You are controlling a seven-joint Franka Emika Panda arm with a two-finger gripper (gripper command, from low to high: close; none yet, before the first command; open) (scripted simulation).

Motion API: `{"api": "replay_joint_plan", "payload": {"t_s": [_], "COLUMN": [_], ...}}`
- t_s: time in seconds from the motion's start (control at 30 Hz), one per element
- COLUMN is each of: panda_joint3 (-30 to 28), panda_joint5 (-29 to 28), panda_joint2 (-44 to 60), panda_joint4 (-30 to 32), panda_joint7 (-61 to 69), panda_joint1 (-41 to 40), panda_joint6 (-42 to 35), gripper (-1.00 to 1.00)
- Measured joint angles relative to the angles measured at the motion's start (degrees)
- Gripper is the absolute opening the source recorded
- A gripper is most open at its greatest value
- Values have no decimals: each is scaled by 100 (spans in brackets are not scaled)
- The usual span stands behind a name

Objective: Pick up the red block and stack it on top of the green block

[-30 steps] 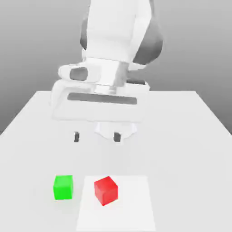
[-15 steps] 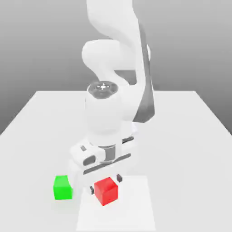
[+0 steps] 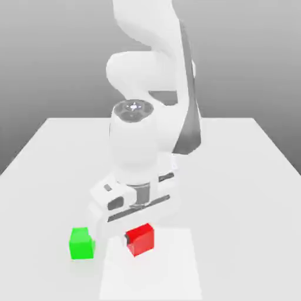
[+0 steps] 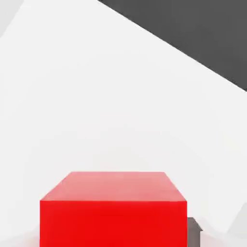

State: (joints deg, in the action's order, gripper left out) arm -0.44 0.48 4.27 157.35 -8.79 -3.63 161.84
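Observation:
The red block (image 3: 141, 240) is a small red cube sitting between my fingers, just under the white hand. My gripper (image 3: 140, 237) is shut on it, and one dark fingertip (image 3: 127, 238) presses its side toward the exterior view's left. In the hand view the red block (image 4: 113, 210) is close up, with a dark finger pad (image 4: 193, 230) against one side. The green block (image 3: 81, 243) rests on the table, apart from the red one, toward the exterior view's left.
A paler white square patch (image 3: 159, 279) lies on the white table (image 3: 247, 176) under and in front of the red block. The robot's bulky white arm (image 3: 141, 141) rises directly behind the two blocks.
The hand came down over the red block and its fingers closed on the block's sides. The red block now sits slightly higher in the picture; the green block has not moved.

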Motion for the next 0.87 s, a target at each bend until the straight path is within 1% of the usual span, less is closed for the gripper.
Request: {"api": "replay_joint_plan", "payload": {"t_s": [0.1,0.33,0.53,0.63,0.77,0.8,0.87], "panda_joint3": [-73,-395,-581,-626,-487,-462,-462], "panda_joint5": [-66,-192,-177,-117,124,171,171], "panda_joint2": [-293,-619,-898,-553,191,298,298], "panda_joint4": [47,26,4,-25,-53,-55,-55], "panda_joint7": [-332,-2373,-4120,-4338,-4203,-4169,-4169], "panda_joint1": [-112,-753,-1302,-1341,-1415,-1428,-1428], "panda_joint6": [-275,-637,-919,-594,117,220,220], "gripper": [-100,-100,-100,-100,-100,100,100]}}
